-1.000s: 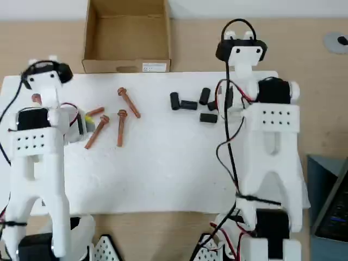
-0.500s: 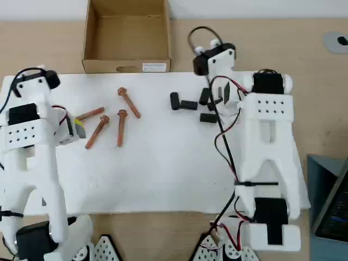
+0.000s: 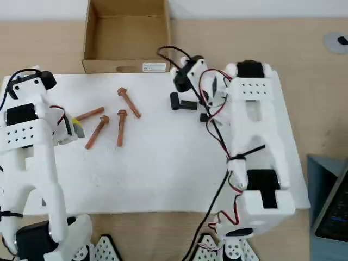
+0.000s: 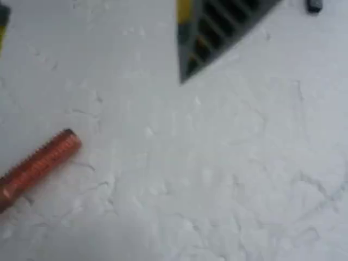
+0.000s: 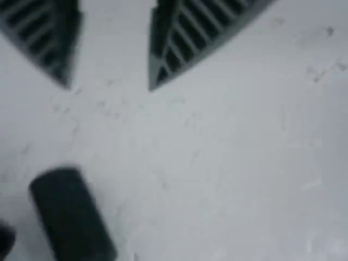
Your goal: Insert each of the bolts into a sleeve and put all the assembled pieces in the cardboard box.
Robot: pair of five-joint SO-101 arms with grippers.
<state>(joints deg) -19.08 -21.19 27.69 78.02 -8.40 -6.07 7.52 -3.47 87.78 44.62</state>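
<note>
- Over on the left we find the left gripper (image 4: 92,54) low over the white foam sheet (image 3: 163,174). Its fingers (image 4: 217,27) are spread wide apart, with nothing between them and nothing touching them.
- Just beside it lies the nearest bolt (image 4: 38,163), flat on the sheet with its threaded end toward the gripper, clear of both fingers.
- Moving along, we count five bolts (image 3: 121,126) in all, copper-coloured and scattered loose on the left half of the sheet. None of them is in a sleeve.
- Up at the far edge we have the cardboard box (image 3: 109,66), open side up, sitting on the wooden table (image 3: 304,49) right against the sheet.
- Right of the middle, the black sleeves (image 3: 188,105) lie in a small cluster, well apart from the bolts. Some are partly hidden by the right arm's wires.
- And on the right, the right gripper (image 5: 109,82) hangs over that cluster, jaws parted with bare sheet showing between them. We see it gripping nothing.
- One sleeve (image 5: 70,217) lies near its fingertips, short of them and untouched.
</note>
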